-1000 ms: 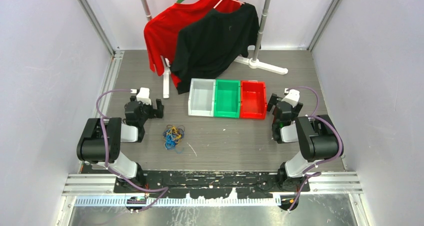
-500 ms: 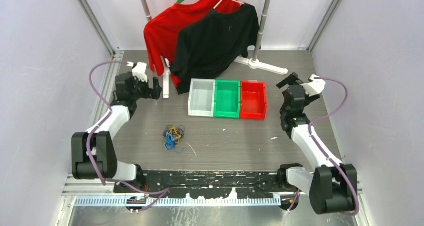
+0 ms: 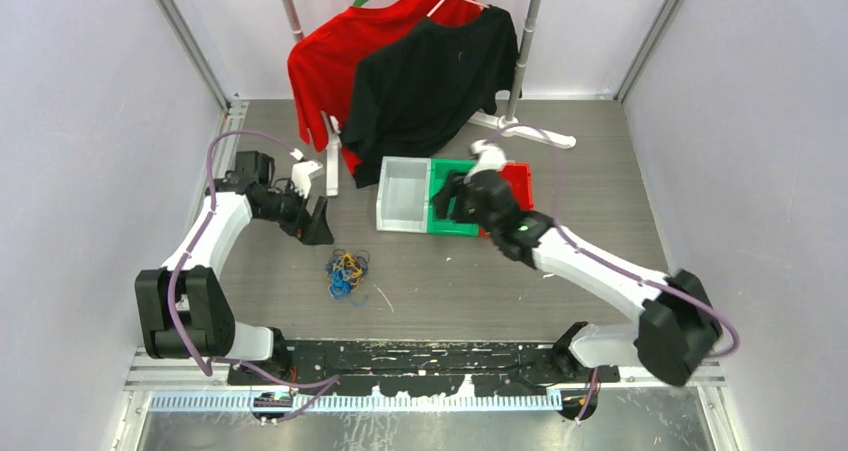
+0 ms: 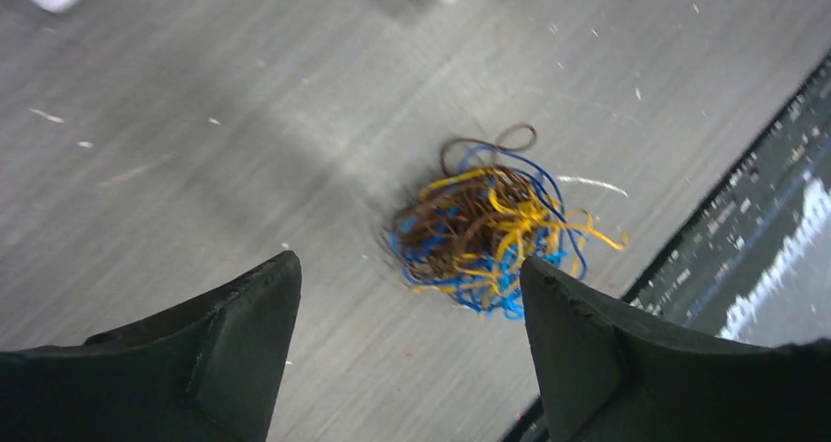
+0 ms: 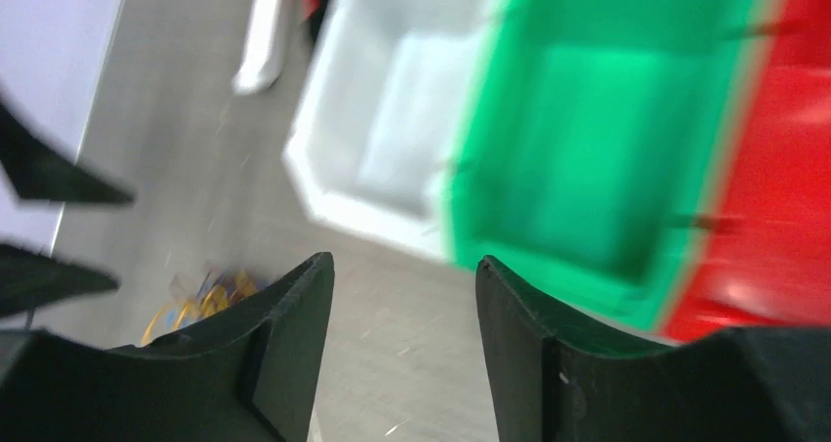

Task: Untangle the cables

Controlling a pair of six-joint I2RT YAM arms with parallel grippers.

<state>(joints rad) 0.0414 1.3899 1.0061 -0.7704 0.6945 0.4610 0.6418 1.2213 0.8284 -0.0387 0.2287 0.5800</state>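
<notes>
The top view looks down from six o'clock toward twelve; both nearer wrist views also show the cables (image 4: 487, 228).

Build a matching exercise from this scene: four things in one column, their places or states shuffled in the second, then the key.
1. cables
2. left gripper
3. right gripper
4. white bin

A. open, over the green bin
B. left end of its row
C. tangled heap on the table
D. open, pointed toward the tangle

Pairs: 1-C, 2-D, 3-A, 4-B.
</notes>
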